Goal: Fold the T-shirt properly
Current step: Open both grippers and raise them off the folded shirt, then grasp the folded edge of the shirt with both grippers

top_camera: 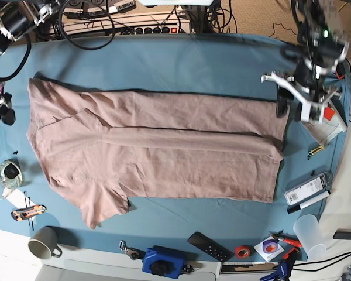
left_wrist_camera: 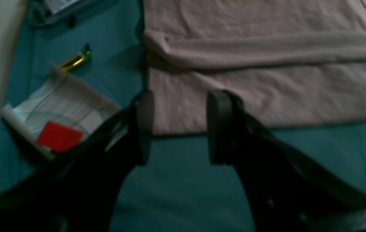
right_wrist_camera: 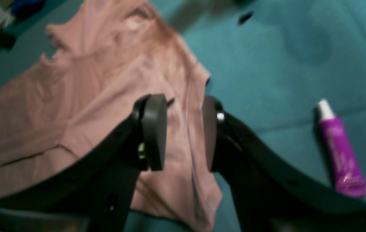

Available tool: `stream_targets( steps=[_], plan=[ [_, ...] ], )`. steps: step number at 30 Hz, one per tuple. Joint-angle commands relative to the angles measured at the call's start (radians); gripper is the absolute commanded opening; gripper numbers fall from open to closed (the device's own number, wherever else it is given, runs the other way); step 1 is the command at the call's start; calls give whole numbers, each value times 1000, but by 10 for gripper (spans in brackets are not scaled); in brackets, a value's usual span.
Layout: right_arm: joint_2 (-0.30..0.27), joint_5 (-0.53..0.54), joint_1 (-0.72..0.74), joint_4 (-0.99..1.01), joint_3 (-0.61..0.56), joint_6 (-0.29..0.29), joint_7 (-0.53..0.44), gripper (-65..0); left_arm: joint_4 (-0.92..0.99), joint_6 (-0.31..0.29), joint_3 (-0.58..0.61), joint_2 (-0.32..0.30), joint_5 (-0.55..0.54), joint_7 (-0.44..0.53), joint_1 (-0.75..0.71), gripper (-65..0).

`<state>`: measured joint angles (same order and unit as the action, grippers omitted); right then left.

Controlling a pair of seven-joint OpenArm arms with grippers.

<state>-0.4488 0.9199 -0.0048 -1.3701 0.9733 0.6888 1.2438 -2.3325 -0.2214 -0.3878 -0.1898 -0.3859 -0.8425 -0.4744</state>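
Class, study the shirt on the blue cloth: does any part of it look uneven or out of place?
Yes. The T-shirt is lopsided: one long edge is folded in over the body, but the near sleeve sticks out unfolded toward the table's front edge.

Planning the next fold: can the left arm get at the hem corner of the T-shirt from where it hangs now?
Probably yes: the left gripper hovers open well above the T-shirt corner, nothing between them.

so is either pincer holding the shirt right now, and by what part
Neither. The left pincer and right pincer both stand open above the T-shirt, with nothing between their pads.
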Motion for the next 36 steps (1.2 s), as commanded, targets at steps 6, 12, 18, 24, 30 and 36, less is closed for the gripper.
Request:
stream_targets(
  steps=[6, 12, 18, 24, 30, 36],
  plan=[
    [-30, 39, -57, -18, 5, 9, 43, -421, -24, 0, -3, -7, -7, 30, -120, -379],
    [-26, 91, -68, -18, 5, 9, 152, -369, -24, -1, -3, -4, -7, 27, -178, -379],
    [-25, 7, -68, 9, 3, 9, 54, -369, -24, 0, -3, -4, -6, 31, -208, -379],
    [-25, -4, -64, 142, 3, 9, -1, -369, -24, 0, -3, -4, -6, 34, -208, -379],
    [-25, 64, -59, 301, -1, 9, 7, -369, -24, 0, -3, -4, -6, 57, -207, -379],
    [-25, 150, -60, 338, -70, 9, 103, -369, -24, 0, -3, -4, -7, 62, -207, -379]
  ],
)
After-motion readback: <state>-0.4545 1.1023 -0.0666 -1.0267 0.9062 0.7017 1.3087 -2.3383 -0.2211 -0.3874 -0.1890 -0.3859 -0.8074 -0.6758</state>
